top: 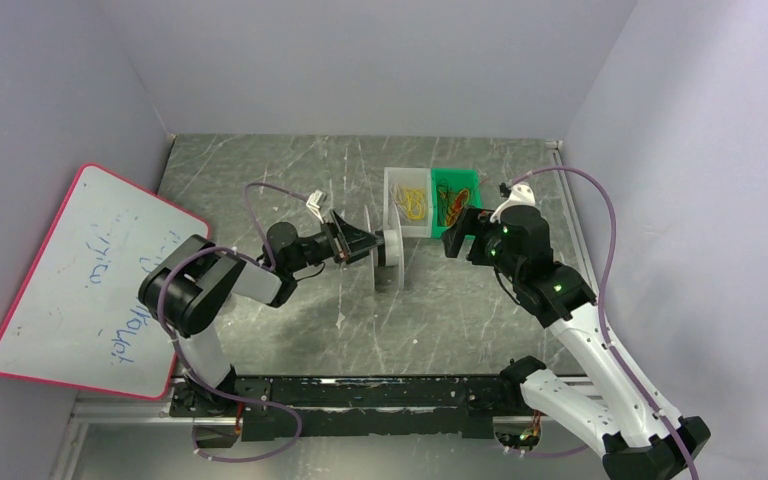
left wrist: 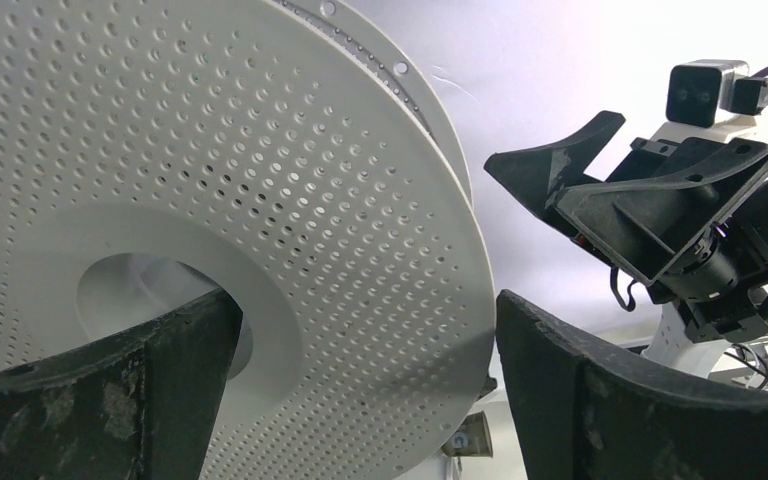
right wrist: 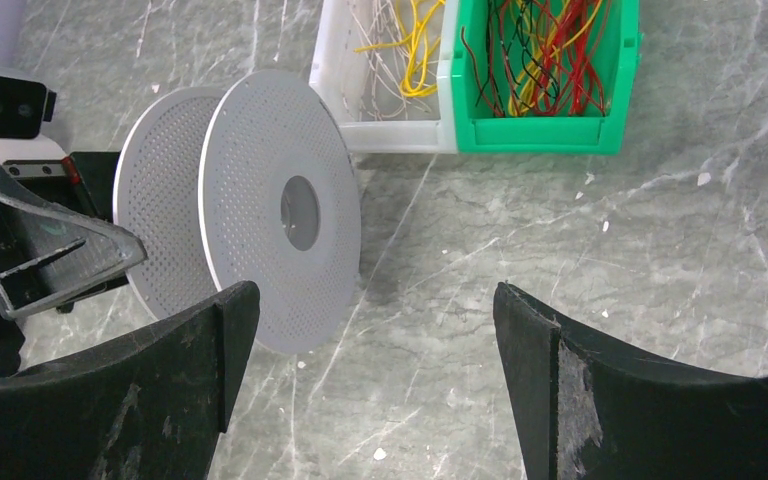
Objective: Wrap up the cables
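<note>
The perforated white spool (top: 392,250) stands on edge near the middle of the desk (top: 460,325), its two discs upright. The left gripper (top: 364,243) is right up against the spool's left disc with its jaws spread wide and holding nothing; in the left wrist view the disc fills the frame, with one finger (left wrist: 100,400) low in front of the hub hole and the other past the disc's rim. The right gripper (top: 457,235) hangs on the spool's other side, a little apart from it, also spread open and empty over bare desk. Just behind the spool sit a white bin (top: 388,200) of yellow and pale cables (right wrist: 415,50) and, touching it, a green bin (right wrist: 535,135) of red and yellow cables (right wrist: 550,50). Bare desk lies in front of the spool; a whiteboard (top: 90,280) leans at the left wall.
</note>
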